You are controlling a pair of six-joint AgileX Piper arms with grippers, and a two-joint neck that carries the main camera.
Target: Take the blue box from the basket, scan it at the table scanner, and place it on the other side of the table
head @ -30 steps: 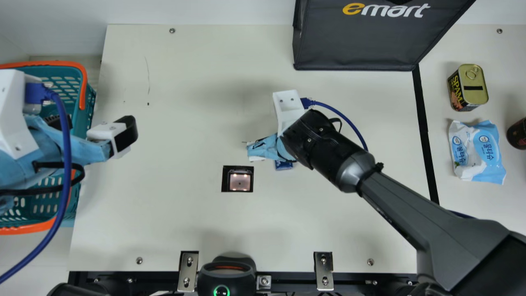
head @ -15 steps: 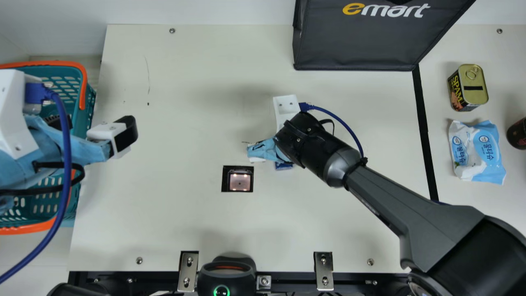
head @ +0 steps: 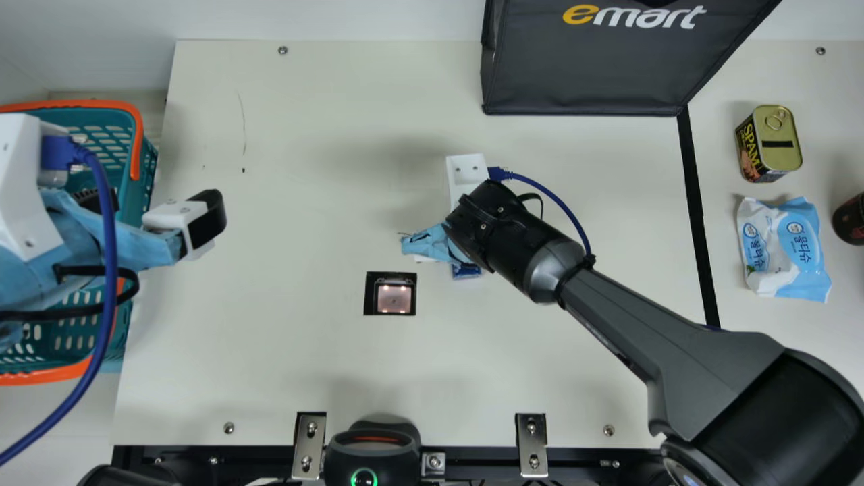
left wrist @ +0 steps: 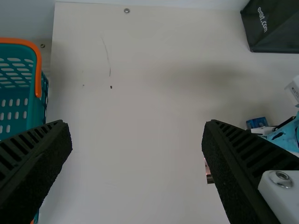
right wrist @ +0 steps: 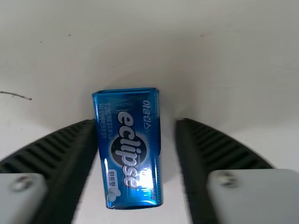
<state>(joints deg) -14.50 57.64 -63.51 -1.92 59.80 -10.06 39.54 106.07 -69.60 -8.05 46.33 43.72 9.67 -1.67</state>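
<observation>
In the main view, the right pincer (head: 432, 244) and arm hide most of the shiny blue box (head: 466, 272). The teal plastic basket with orange rim (head: 88, 104) is cut off at the left edge and partly covered by the left pincer (head: 150, 210); its contents cannot be told. The top edge crops the dark grey fabric bag (head: 580, 77), the right edge a dark round container (head: 852, 223). The right wrist view blurs its ribbed fingers (right wrist: 70, 149).
</observation>
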